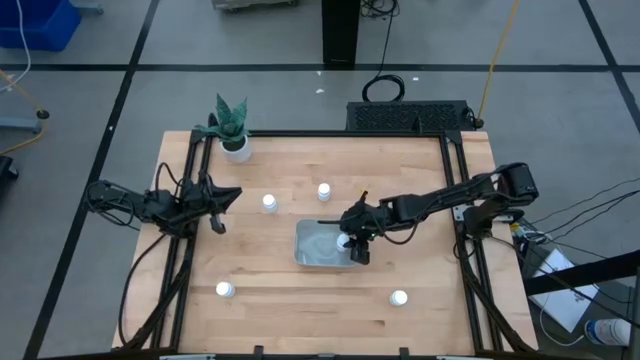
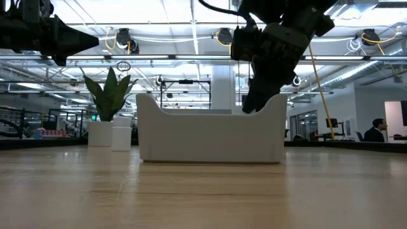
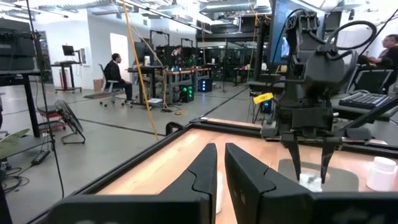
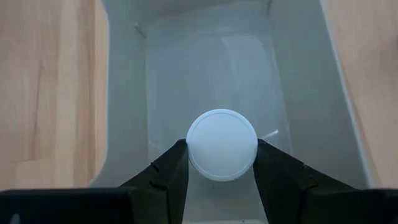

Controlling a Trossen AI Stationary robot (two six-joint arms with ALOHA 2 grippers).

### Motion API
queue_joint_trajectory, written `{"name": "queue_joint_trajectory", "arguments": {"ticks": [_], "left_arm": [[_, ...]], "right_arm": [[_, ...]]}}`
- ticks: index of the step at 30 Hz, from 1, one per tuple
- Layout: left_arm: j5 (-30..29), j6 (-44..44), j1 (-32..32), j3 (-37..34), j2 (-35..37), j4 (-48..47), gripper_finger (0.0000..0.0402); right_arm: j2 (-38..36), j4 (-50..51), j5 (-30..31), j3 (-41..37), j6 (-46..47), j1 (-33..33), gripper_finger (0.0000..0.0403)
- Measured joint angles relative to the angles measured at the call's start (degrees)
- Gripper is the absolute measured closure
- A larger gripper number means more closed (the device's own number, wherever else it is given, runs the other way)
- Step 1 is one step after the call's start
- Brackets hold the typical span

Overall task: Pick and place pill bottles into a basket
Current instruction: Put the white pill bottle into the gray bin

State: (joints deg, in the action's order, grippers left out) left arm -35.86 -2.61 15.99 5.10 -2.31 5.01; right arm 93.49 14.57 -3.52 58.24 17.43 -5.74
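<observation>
The right gripper (image 1: 352, 243) hangs over the right end of the basket (image 1: 312, 246), near the middle of the table, its fingers (image 4: 166, 174) closed on a pill bottle (image 4: 222, 145) whose round white cap shows between them in the right wrist view, directly above the tray's pale floor. The bottle appears to sit above or just inside the tray, not yet released. Four other bottles stand loose on the table: one at about 12 o'clock from the basket (image 1: 324, 191), one at 10 o'clock (image 1: 269, 203), one at 8 o'clock near the front edge (image 1: 224, 290), and one at 4 o'clock (image 1: 399, 298). The left gripper (image 1: 218, 207) waits at the table's left side, 9 o'clock from the basket, its fingers narrow with only a slim gap. A potted plant (image 1: 233, 128) stands at the far-left corner. The risk here seems to be the release: dropped from too high, the bottle could tip, roll against the wall, or bounce over the low rim. A finger could also snag the nearby wall on the way out and drag the light tray.
</observation>
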Motion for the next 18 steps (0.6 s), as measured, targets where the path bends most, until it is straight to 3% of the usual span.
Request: {"name": "queue_joint_trajectory", "arguments": {"ticks": [11,18], "left_arm": [[0.09,0.26,0.00,0.00,0.00,-0.57,0.0364],[0.24,0.33,0.00,0.00,-0.02,-0.56,0.0364]], "right_arm": [[0.79,-1.63,-1.32,0.04,-0.08,0.02,0.0259],[0.88,-2.38,-1.31,0.00,-0.08,0.01,0.0167]]}}
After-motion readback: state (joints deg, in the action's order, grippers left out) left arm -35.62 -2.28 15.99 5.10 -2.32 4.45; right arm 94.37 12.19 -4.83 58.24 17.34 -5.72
